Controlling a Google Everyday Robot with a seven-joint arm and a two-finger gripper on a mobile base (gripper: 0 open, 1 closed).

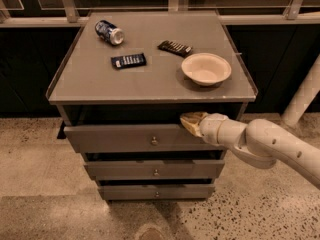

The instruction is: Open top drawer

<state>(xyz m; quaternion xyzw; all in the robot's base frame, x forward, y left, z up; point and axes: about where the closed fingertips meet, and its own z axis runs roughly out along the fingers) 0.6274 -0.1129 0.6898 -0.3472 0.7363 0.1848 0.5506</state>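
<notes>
While the white, rounded robot arm point(260, 141) is reaching in from the right of the camera view, its yellowish-tipped gripper point(190, 121) is resting at the upper edge of the wide grey top drawer point(125, 139), just under the lip of the grey tabletop point(155, 84) and to the right of the drawer's small round metal knob point(154, 141). Whether the gripper is open or closed cannot be told from this angle; its tip is lying against the drawer front's top rim, and nothing is visibly sitting in it. The top drawer is sitting directly beneath the tabletop, with a dark gap showing above its front. Below it, a narrower grey middle drawer point(115, 170) and a shorter grey bottom drawer point(125, 191) are each showing a like knob at centre.

On the tabletop, a blue and white drink can point(109, 32) is lying on its side near the back left corner. A flat dark packet with pale print point(128, 60) is lying in front of it, and a second dark snack bar point(175, 47) is lying towards the back, right of centre. A shallow cream round bowl point(206, 69) is standing upright near the right front edge, almost above the gripper. The cabinet is standing on a speckled stone floor point(40, 184), and a white pipe point(302, 96) is slanting down at the far right.
</notes>
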